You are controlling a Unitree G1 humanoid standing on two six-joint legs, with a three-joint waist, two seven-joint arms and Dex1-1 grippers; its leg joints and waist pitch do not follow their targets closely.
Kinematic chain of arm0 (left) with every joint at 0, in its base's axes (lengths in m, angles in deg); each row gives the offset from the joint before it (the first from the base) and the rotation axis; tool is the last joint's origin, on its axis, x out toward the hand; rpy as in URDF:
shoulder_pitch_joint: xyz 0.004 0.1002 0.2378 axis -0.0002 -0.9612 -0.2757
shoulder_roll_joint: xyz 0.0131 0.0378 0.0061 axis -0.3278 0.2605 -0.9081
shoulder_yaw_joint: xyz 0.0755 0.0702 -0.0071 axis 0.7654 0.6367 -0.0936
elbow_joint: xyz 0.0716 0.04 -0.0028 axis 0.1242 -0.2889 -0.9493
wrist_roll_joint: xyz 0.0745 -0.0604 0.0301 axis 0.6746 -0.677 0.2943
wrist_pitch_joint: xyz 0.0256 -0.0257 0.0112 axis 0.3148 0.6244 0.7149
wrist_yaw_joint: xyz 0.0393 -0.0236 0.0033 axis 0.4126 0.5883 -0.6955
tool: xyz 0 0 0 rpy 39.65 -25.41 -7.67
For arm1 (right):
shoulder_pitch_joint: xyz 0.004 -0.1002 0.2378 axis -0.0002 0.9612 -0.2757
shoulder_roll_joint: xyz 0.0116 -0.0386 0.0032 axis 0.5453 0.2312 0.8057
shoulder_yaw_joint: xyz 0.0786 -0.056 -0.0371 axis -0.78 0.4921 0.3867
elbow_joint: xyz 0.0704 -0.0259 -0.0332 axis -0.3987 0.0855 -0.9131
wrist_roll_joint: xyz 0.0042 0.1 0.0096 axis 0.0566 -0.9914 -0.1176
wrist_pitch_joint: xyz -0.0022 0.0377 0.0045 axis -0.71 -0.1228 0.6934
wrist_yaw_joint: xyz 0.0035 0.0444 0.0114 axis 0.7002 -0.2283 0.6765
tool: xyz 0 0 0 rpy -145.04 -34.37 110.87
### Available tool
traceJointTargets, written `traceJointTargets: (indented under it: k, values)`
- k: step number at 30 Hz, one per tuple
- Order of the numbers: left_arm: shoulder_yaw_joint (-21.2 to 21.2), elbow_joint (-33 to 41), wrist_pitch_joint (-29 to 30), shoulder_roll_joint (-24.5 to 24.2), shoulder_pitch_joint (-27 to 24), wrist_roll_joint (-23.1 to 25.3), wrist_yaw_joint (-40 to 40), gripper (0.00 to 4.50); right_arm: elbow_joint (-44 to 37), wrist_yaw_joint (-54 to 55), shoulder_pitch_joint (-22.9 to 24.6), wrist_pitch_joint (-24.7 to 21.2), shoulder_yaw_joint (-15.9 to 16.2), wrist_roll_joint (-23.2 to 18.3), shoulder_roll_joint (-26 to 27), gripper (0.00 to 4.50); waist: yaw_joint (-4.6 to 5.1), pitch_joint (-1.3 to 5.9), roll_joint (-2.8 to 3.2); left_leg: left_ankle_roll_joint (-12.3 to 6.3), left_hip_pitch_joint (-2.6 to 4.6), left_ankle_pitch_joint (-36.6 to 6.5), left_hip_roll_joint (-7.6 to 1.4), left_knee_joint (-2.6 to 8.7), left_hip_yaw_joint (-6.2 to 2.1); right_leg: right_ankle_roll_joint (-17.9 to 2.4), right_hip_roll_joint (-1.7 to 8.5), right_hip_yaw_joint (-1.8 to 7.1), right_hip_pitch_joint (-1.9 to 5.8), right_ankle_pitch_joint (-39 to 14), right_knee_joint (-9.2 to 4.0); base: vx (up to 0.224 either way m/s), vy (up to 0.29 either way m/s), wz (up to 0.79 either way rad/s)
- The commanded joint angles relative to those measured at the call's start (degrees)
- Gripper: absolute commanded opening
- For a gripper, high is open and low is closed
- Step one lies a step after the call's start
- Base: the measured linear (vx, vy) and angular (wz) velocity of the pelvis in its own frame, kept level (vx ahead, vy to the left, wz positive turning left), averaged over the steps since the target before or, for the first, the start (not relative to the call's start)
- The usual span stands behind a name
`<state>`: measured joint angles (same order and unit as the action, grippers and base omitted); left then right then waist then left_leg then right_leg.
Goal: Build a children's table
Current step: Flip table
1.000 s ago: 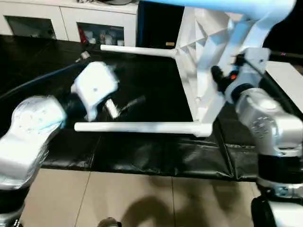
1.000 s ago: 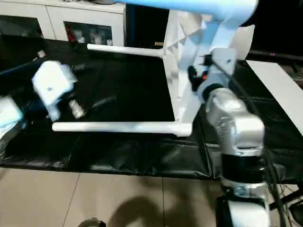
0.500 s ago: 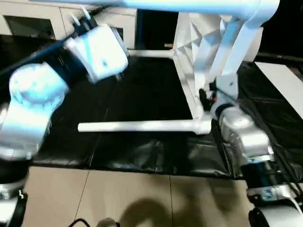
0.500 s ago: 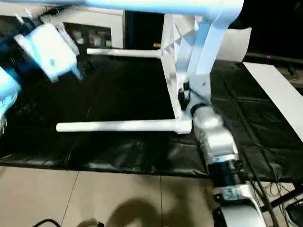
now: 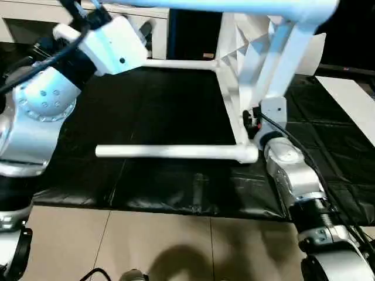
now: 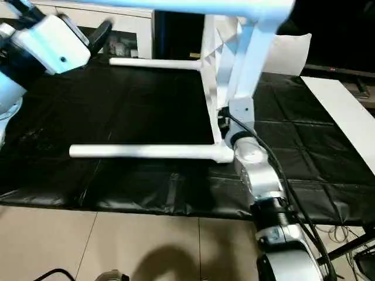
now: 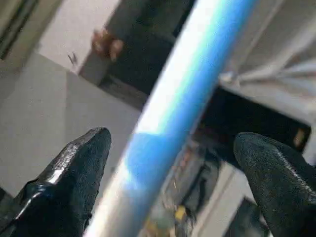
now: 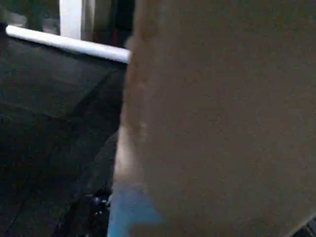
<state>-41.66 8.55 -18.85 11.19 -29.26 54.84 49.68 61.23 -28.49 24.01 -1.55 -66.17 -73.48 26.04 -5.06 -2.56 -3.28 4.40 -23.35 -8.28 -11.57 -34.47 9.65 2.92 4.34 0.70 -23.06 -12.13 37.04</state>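
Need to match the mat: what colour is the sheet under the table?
Black sheet, clearest in the right eye view.

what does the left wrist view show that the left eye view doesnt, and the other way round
Left wrist view alone: the left gripper open, its black fingers either side of a table leg, not touching it. Left eye view alone: the tabletop on its edge on the black mat, two more legs pointing left, the right arm at the lower corner socket. Both: the top leg and the ribbed underside.
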Motion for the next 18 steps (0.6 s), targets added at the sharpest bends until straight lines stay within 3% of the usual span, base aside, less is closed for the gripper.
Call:
traceJointTargets:
  k: [1, 6, 7, 11, 12, 13, 15, 18]
  values:
    - [0.16, -1.25, -0.19, 0.63, 2.57, -0.31, -0.68, 4.03, 1.12, 0.52, -0.66, 0.59, 0.19, 2.41, -0.75, 2.08, 0.38, 3.65, 1.6, 6.79, 2.22, -20.49, -0.12, 4.08, 0.06, -7.28, 1.08, -0.01, 0.63, -9.75, -4.33, 0.0, 0.0, 0.0]
    - [0.09, -3.65, -0.95, 1.46, 4.14, 0.67, -1.89, 3.58, 1.86, 0.24, -0.99, 2.05, 0.41, 3.28, -0.79, 2.07, 0.34, 3.61, 1.36, 6.39, 2.08, -20.11, -0.08, 4.05, 0.13, -7.55, 1.17, 0.02, 0.74, -9.58, -4.4, 0.0, 0.0, 0.0]
    - [0.45, -7.2, -2.68, 1.84, 6.44, 1.83, -2.36, 3.44, 2.72, 0.12, -1.31, 3.12, 0.6, 3.88, -0.78, 2.07, 0.31, 3.66, 1.71, 6.4, 2.04, -19.69, -0.05, 4.02, 0.05, -7.66, 1.19, 0.02, 0.83, -9.15, -4.27, 0.0, 0.0, 0.0]
    - [1.29, -10.7, -4.25, 1.94, 8.52, 2.96, -2.73, 3.11, 2.79, 0.12, -1.31, 3.68, 0.7, 4.15, -0.72, 2.07, 0.24, 3.71, 1.66, 6.08, 1.97, -18.41, -0.08, 3.94, 0.16, -7.82, 1.26, 0.08, 0.92, -8.03, -4.29, 0.0, 0.0, 0.0]
    - [1.54, -11.79, -4.65, 2.18, 9.03, 2.83, -2.58, 3.0, 2.65, 0.07, -1.17, 3.75, 0.81, 4.27, -0.71, 2.07, 0.22, 3.7, 2.09, 6.16, 1.97, -18.07, -0.06, 3.94, 0.08, -7.93, 1.24, 0.08, 0.9, -7.45, -4.18, 0.0, 0.0, 0.0]
    - [1.77, -12.17, -4.67, 2.36, 9.22, 2.84, -2.43, 2.91, 2.44, 0.1, -1.03, 3.73, 0.84, 4.33, -0.73, 2.07, 0.25, 3.77, 1.82, 6.16, 1.94, -17.26, -0.04, 3.88, 0.18, -8.31, 1.17, 0.05, 1.06, -5.91, -4.05, 0.0, 0.0, 0.0]
    - [1.97, -12.82, -4.83, 2.64, 9.4, 2.78, -2.3, 2.71, 2.17, 0.12, -0.82, 3.87, 0.84, 4.48, -0.74, 2.07, 0.23, 3.73, 2.13, 6.17, 1.93, -16.61, -0.05, 3.85, 0.2, -8.58, 1.16, 0.06, 1.12, -4.79, -4.0, 0.0, 0.0, 0.0]
    - [2.03, -14.77, -5.46, 3.08, 10.03, 2.86, -2.2, 2.52, 2.14, -0.01, -0.78, 4.35, 0.91, 4.84, -0.92, 2.07, 0.16, 3.7, 2.04, 6.03, 1.97, -16.69, -0.07, 3.85, 0.23, -8.67, 1.19, 0.08, 1.18, -4.84, -4.02, 0.0, 0.0, 0.0]
